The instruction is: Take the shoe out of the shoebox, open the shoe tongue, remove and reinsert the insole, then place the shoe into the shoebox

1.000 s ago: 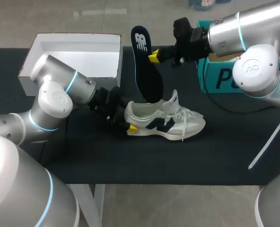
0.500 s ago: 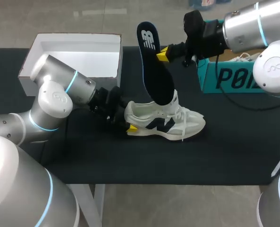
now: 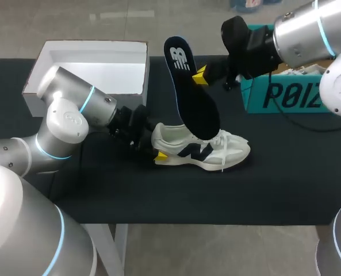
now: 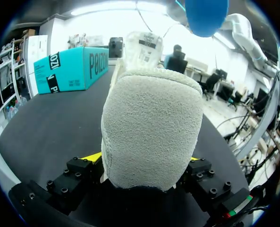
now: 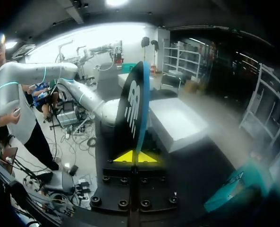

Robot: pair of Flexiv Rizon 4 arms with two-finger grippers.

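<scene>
Pinching the thin dark insole (image 3: 193, 95) near its upper end, the right gripper (image 3: 199, 75) holds it steeply slanted, lower tip in the air above the shoe (image 3: 207, 150). The left gripper (image 3: 157, 150) clamps the fuzzy suede heel; the soft pale sneaker sits upright on the black table (image 3: 101, 195).

A teal box (image 3: 285, 95) stands on the black table (image 3: 274, 184), at its far right side.
</scene>
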